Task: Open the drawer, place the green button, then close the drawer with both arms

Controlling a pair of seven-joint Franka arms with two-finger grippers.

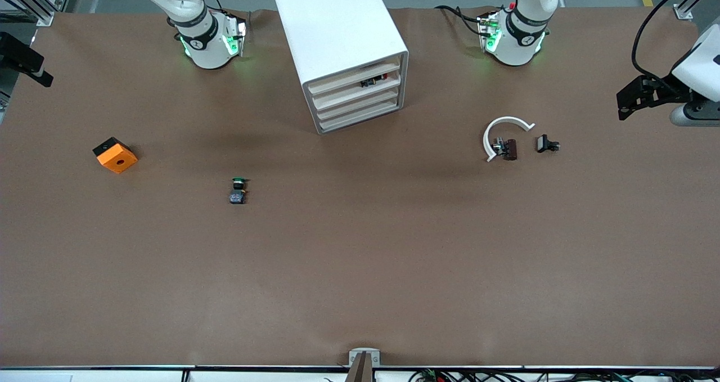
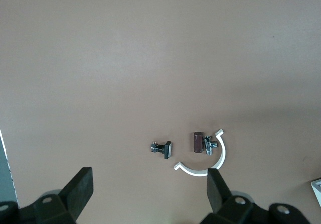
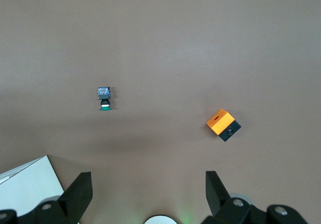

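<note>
The white cabinet (image 1: 337, 39) stands between the two arm bases, its three drawers (image 1: 355, 96) all pushed in. A small dark item shows at the front of the top drawer. The button (image 1: 238, 191) (image 3: 104, 98), with a green cap and a dark block body, lies on the table nearer the front camera than the cabinet, toward the right arm's end. My right gripper (image 3: 148, 181) hangs open and empty high over the table by its own base. My left gripper (image 2: 150, 179) hangs open and empty high over the brown part.
An orange cube (image 1: 115, 155) (image 3: 223, 124) lies toward the right arm's end. A brown part with a white curved strip (image 1: 505, 141) (image 2: 200, 151) and a small black part (image 1: 547, 144) (image 2: 163, 148) lie toward the left arm's end. The arm bases (image 1: 205, 39) (image 1: 514, 33) flank the cabinet.
</note>
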